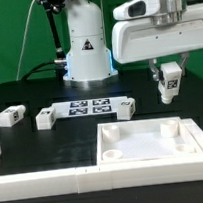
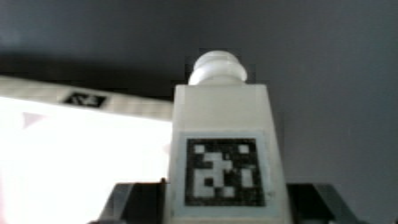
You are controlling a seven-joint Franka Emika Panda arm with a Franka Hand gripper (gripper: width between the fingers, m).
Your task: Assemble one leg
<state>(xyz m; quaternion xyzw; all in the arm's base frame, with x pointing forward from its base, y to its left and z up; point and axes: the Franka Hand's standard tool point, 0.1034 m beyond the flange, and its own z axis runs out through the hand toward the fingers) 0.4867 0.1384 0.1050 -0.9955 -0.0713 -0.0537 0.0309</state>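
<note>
My gripper (image 1: 169,83) is shut on a leg (image 1: 170,84), a small white block with a black-and-white tag, and holds it in the air above the far right part of the large white square piece (image 1: 154,143). In the wrist view the held leg (image 2: 222,135) fills the middle, its round peg pointing away, with dark fingers (image 2: 134,203) on both sides. Three more legs lie on the black table: two (image 1: 10,115) (image 1: 45,118) at the exterior view's left and one (image 1: 123,107) beside the marker board.
The marker board (image 1: 89,107) lies in front of the robot base (image 1: 87,46). Long white rails (image 1: 47,180) run along the front edge. A white tagged part (image 2: 63,100) shows in the wrist view.
</note>
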